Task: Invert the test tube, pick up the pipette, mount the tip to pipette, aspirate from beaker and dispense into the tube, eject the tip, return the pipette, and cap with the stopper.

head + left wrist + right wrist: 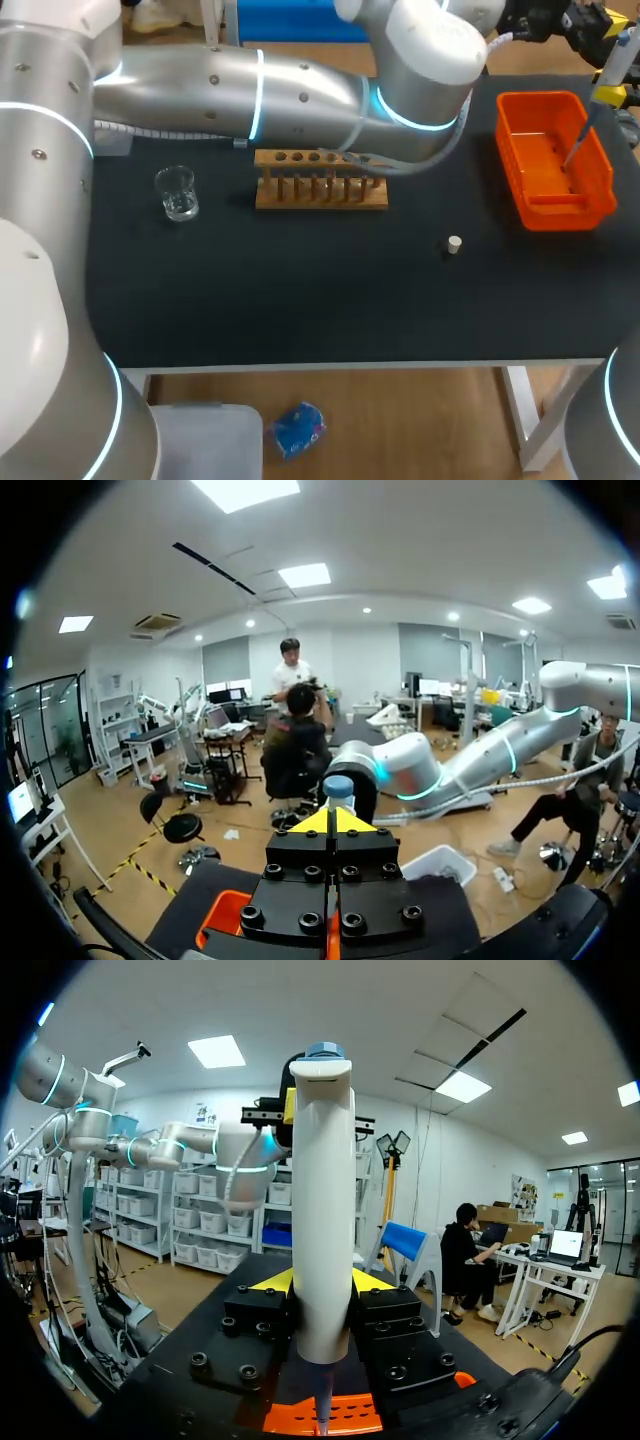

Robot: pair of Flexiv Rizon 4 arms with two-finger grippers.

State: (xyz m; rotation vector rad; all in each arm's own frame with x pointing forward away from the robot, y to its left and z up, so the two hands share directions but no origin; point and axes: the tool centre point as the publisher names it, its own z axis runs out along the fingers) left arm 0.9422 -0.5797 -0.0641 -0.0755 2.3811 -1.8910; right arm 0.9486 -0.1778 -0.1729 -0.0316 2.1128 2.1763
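My right gripper (322,1285) is shut on a white pipette (322,1180) and holds it upright above the orange bin (600,190) at the table's far right. The pipette (608,70) points its thin lower end down into the bin. My left arm reaches across the back of the table. Its gripper (335,820) is shut, empty, right behind the pipette's blue top (338,785). A wooden tube rack (320,190) stands at the middle back, its top partly hidden by the left arm's cable. A glass beaker (178,195) stands left of it. A small pale stopper (454,244) lies right of centre.
The left arm's long body hangs over the rack's far side and the table's back edge. The black tabletop's front half holds only the stopper.
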